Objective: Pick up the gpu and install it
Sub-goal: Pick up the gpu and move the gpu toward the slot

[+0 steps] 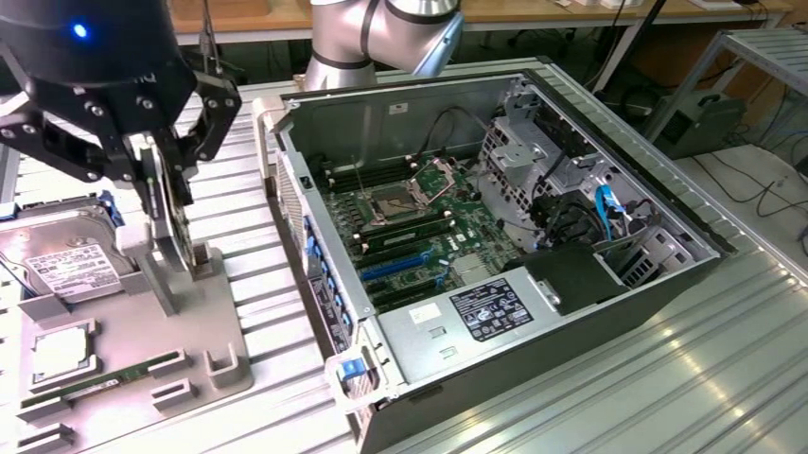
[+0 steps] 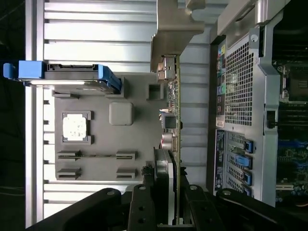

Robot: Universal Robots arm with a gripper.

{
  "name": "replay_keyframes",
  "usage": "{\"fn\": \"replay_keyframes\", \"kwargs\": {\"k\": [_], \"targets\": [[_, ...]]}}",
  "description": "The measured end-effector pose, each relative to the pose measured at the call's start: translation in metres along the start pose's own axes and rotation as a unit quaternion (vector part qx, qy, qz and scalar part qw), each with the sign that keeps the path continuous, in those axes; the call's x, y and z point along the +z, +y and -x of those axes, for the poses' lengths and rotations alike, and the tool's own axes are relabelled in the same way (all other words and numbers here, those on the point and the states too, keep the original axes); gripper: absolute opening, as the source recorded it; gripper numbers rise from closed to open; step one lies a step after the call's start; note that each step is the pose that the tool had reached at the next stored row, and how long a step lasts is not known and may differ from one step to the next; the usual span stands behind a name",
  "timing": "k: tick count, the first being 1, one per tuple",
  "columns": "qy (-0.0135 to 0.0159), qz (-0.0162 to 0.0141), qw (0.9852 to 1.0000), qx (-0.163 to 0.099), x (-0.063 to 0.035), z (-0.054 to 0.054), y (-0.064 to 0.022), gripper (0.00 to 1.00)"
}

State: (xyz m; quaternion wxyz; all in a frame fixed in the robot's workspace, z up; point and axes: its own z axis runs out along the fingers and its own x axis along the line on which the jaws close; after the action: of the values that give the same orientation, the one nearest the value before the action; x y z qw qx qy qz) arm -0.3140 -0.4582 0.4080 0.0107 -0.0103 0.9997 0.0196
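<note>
- gpu (image 1: 170, 219): upright and edge-on, gripped between the fingers of the end effector (image 1: 158, 165). Its lower edge is at the grey fixture (image 1: 189, 322) directly beneath; whether it has lifted clear cannot be told.
- Progress: grasp made, installation outstanding. The open computer case (image 1: 366, 113) is well apart, toward the exterior view's right.
- Arm pose: end effector pointing straight down, closed narrowly on the card.
</note>
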Motion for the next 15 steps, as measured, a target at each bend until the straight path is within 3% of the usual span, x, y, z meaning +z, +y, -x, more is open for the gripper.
{"fn": "replay_keyframes", "kwargs": {"k": [13, 15], "targets": [[-0.0001, 0.0001, 1.0, 0.0, -0.0601, 0.001, 0.0023, 0.28], [0.0, 0.0001, 1.0, 0.0, -0.0648, 0.001, 0.0025, 0.28]]}}
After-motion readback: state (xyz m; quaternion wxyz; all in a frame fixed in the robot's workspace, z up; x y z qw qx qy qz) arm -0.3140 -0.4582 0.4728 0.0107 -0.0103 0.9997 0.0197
